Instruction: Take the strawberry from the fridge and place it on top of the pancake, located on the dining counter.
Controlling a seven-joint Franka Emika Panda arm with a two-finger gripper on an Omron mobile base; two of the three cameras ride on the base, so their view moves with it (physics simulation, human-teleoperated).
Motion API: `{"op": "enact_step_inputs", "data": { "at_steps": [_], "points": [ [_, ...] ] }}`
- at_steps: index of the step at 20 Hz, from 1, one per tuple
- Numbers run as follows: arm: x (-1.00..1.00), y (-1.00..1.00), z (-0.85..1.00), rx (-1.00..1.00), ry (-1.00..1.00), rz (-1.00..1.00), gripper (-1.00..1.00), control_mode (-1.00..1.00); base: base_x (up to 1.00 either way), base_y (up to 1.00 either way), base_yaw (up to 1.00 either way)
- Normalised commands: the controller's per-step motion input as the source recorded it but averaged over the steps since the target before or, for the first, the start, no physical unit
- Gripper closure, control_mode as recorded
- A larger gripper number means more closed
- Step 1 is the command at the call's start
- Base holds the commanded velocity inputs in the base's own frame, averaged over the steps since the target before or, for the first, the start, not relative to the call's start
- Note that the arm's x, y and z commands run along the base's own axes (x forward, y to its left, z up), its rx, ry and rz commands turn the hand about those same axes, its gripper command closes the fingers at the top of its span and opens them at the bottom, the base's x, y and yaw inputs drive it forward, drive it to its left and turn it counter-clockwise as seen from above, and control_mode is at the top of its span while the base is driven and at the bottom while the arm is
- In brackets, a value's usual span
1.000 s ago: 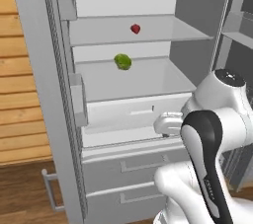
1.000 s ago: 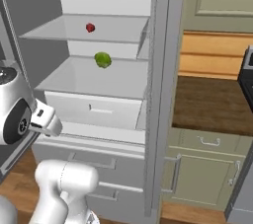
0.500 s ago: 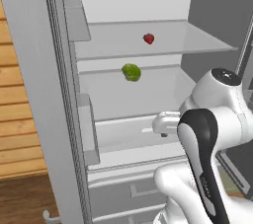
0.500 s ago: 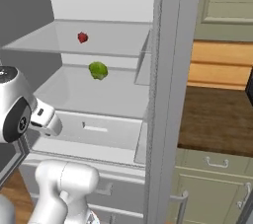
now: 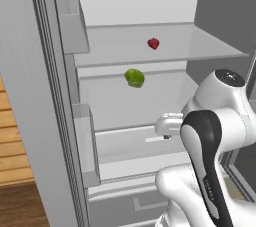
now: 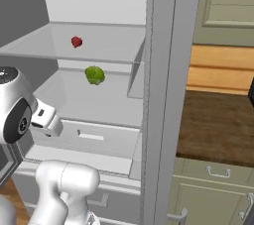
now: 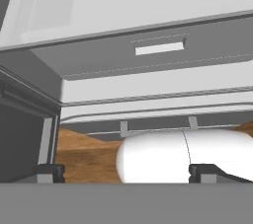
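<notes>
The fridge (image 5: 45, 96) stands open, and the strawberry (image 5: 153, 43) sits mid-way along its upper shelf (image 5: 200, 46), above a green thing (image 5: 134, 77). The jaws (image 7: 126, 172) are spread and empty, aimed low at the crisper drawer (image 7: 158, 55). Reaching is the step in hand; next the arm must lift to that shelf.

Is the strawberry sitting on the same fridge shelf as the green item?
No, the strawberry lies on the upper glass shelf, while the green item sits on the shelf below it.
</notes>
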Motion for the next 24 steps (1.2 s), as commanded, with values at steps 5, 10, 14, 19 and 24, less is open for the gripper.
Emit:
{"op": "enact_step_inputs", "data": {
  "at_steps": [5, 10, 14, 19, 24],
  "points": [
    [0.07, 0.0, 0.39, 0.0, -0.11, 0.0, -1.0, -1.0, 0.29, 0.0, 0.01],
    [0.11, 0.0, 1.0, 0.0, -0.28, 0.0, -1.0, -1.0, 0.0, 0.0, 0.0],
    [0.14, 0.0, 0.84, -0.03, -0.26, -0.02, -1.0, -1.0, 0.0, 0.0, 0.0],
    [0.05, 0.0, 0.73, -0.03, -0.25, -0.02, -1.0, -1.0, 0.0, 0.0, 0.0],
    [0.1, 0.0, 0.6, 0.0, -0.09, -0.02, -1.0, -1.0, 0.0, 0.0, 0.0]
  ]
}}
